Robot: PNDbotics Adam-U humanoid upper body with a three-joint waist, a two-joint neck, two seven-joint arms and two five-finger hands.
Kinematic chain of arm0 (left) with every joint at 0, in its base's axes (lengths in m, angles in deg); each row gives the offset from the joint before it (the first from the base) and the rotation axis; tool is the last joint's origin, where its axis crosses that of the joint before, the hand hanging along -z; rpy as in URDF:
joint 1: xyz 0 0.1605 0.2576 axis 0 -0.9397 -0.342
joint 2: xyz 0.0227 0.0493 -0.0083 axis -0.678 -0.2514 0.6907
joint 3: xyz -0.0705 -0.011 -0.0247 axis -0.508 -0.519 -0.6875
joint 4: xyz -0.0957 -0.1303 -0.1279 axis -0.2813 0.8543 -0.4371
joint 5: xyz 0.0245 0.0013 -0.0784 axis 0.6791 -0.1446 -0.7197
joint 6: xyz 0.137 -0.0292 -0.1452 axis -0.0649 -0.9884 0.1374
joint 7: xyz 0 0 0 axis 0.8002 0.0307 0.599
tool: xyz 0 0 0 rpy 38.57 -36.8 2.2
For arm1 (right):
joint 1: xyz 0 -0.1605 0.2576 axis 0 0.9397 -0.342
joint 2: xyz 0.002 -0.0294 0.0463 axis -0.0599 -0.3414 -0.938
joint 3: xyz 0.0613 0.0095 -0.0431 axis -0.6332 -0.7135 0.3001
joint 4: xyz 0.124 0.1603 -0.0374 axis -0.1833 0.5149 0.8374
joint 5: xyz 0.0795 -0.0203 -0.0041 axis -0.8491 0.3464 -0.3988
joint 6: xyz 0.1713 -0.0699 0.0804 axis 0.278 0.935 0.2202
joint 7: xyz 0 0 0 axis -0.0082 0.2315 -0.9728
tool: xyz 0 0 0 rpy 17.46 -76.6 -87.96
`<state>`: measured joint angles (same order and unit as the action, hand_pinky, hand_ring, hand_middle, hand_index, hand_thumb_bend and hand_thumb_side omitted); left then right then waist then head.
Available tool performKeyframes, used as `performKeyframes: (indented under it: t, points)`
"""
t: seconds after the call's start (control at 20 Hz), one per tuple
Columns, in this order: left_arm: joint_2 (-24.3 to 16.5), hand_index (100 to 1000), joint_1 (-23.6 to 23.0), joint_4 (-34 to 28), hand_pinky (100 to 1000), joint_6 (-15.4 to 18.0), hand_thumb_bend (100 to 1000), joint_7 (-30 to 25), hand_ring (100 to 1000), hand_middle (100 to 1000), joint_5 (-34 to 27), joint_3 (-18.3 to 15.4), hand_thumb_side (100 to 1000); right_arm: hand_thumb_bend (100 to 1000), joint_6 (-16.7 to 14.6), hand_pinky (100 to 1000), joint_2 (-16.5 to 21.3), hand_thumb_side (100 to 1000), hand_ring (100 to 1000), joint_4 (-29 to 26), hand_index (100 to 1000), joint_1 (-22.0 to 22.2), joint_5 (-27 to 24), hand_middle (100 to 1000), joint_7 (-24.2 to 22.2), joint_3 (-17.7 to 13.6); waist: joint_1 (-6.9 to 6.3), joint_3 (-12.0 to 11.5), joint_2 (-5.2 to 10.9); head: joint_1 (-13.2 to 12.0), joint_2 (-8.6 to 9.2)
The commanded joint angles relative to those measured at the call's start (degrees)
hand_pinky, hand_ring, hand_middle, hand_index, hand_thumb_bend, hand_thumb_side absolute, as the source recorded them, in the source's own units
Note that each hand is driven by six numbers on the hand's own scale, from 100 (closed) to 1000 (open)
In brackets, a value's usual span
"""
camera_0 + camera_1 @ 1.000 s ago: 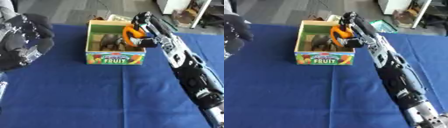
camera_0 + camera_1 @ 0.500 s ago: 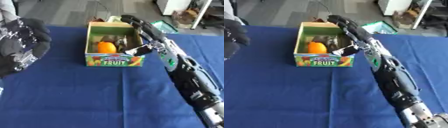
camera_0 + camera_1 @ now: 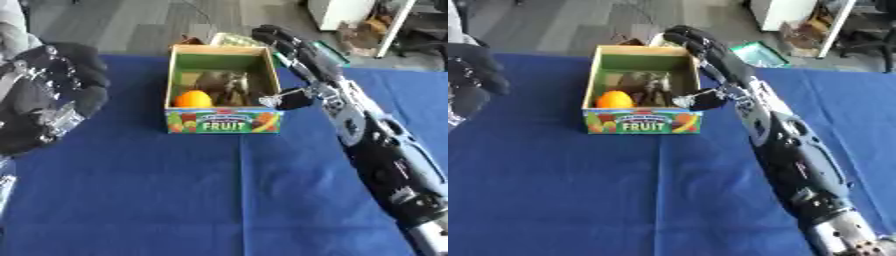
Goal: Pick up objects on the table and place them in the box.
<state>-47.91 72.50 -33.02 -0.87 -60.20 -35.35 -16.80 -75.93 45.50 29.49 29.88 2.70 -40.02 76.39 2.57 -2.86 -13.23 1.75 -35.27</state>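
Blue cloth covers the table (image 3: pixel 157 200), which fills most of the frame; grey floor and office clutter show along the top edge.

Right hand (image 3: pixel 293 55) — upper centre-right of the frame, its arm running down to the lower right corner. Its fingers (image 3: pixel 686 36) are straight and spread, reaching along the right wall of the box toward the far right corner; the thumb juts left at the near right corner, over the rim. It holds nothing.

Box (image 3: pixel 225 121) — a small open cardboard carton, upper centre of the frame, standing upright on the cloth. Its near wall carries a printed label reading "FRUIT" among pictured fruits; the inside walls are green.

Orange object (image 3: pixel 192 98) — round, lying inside the box at the near left corner, against the front wall. It is apart from the right hand.

Dark objects (image 3: pixel 647 84) — a brownish-grey cluster in the middle of the box, just beside the orange object on its right and behind it; what they are cannot be made out.

Left hand (image 3: pixel 48 100) — large at the left edge of the frame in the left eye view, well apart from the box, black with silver parts. Its fingers look curled inward with nothing held between them. In the right eye view only part of it shows, at the upper left.

Green item (image 3: pixel 754 52) — lying on the floor past the far edge of the table, behind the right hand; partly hidden.
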Motion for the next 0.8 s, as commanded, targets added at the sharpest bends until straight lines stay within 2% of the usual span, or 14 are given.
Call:
performKeyframes:
  t: [0.05, 0.15, 0.2, 0.25, 0.3, 0.35, 0.55, 0.8]
  points:
    - [-1.29, 747, -0.69, -0.08, 642, 0.41, 570, 1.3, 621, 616, 0.44, -1.44, 375, 506, -2.76, 969, 2.75, 154, 949, -4.07, 931, 1.77, -3.16, 883, 1.22, 1.02, -0.2, 0.91, 1.33, -1.65, -0.62]
    - [-1.44, 747, -1.72, 0.18, 642, 0.74, 570, 1.9, 626, 621, 0.57, -1.92, 375, 490, -3.98, 960, 3.44, 132, 937, -6.22, 917, 4.36, -4.81, 864, 2.59, 1.35, -0.15, 2.0, 1.31, -2.37, -0.92]
    - [-1.47, 746, -2.24, 0.33, 641, 0.95, 555, 2.2, 628, 624, 0.56, -2.14, 365, 516, -4.19, 946, 3.56, 150, 921, -7.42, 904, 5.69, -5.64, 846, 3.35, 1.42, -0.11, 2.52, 1.29, -2.66, -1.04]
    - [-1.49, 745, -2.7, 0.5, 639, 1.2, 566, 2.57, 630, 624, 0.49, -2.37, 371, 438, -4.22, 938, 3.37, 116, 910, -8.51, 893, 7.07, -6.49, 831, 4.17, 1.37, -0.07, 2.97, 1.2, -2.9, -1.03]
    - [-1.48, 744, -3.12, 0.67, 638, 1.51, 519, 3.06, 633, 625, 0.34, -2.6, 334, 647, -3.97, 929, 3.08, 177, 900, -9.56, 883, 8.54, -7.4, 819, 5.07, 1.27, -0.07, 3.32, 1.07, -3.2, -0.88]
    - [-1.5, 744, -3.53, 0.8, 638, 1.82, 546, 3.56, 635, 628, 0.22, -2.84, 362, 401, -3.5, 919, 2.72, 108, 889, -10.53, 873, 9.97, -8.28, 803, 5.94, 1.09, -0.11, 3.8, 0.86, -3.67, -0.77]
    - [-1.5, 745, -5.13, 1.1, 643, 3.1, 531, 4.92, 647, 634, -0.07, -3.53, 351, 366, -0.31, 904, 1.67, 100, 872, -14.83, 856, 15.87, -11.91, 775, 8.03, 0.07, -0.25, 5.16, 0.57, -4.93, -1.86]
    - [-1.04, 742, -6.57, 1.47, 643, 3.9, 507, 5.76, 652, 634, -0.41, -3.82, 342, 309, 3.44, 882, 1.45, 100, 854, -21.9, 838, 23.09, -16.35, 746, 6.99, -0.28, -0.06, 5.94, 0.85, -5.03, -3.17]
